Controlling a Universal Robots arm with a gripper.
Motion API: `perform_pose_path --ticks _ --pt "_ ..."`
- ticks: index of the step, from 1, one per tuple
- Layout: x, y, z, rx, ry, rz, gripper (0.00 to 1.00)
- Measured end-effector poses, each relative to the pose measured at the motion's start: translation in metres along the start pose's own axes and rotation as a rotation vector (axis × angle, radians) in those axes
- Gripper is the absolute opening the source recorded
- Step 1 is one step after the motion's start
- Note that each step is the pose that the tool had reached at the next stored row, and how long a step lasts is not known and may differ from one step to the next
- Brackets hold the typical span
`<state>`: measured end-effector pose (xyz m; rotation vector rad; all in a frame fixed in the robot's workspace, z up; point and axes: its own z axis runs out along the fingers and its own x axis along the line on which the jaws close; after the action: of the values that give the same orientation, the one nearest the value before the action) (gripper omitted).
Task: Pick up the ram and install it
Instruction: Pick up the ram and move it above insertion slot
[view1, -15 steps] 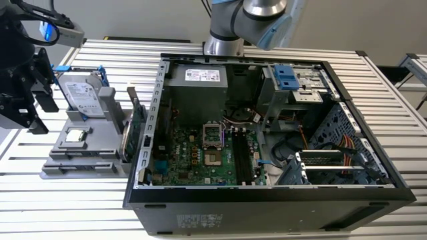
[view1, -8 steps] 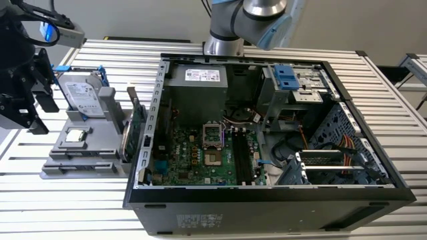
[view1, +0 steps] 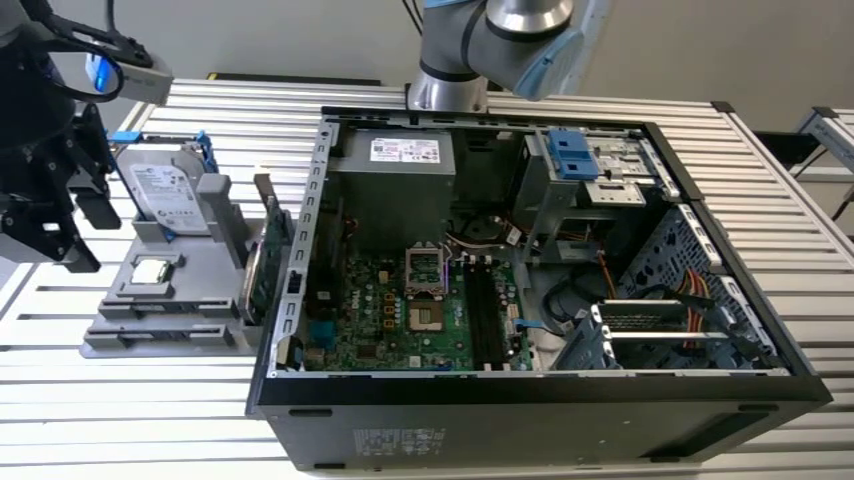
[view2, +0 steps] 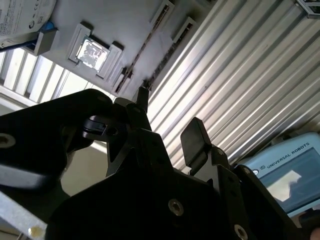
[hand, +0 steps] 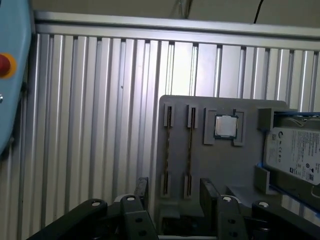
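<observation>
Empty, wide-spread end effector (hand: 175, 196) hovers above apparent ram (hand: 190, 150).

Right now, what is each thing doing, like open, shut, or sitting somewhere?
Hand: open, holding nothing, near the grey holder.
Ram: on edge in the holder, not held.
Hard drive: standing upright on the holder.
Chip: lying flat in the holder.
Computer case: open, side off.

Bright, uneven light: slats of the table (view2: 240, 75) glare beside the grey holder (view2: 125, 25) — gripper (view2: 169, 116) near-black, soft.
</observation>
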<state>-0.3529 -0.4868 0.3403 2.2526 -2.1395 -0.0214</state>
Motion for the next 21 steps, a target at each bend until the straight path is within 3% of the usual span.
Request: perform_pose_path --ticks 21 --pt "-0.0005 -0.0008 0.0224 -0.0024 -0.0002 0.000 1.00"
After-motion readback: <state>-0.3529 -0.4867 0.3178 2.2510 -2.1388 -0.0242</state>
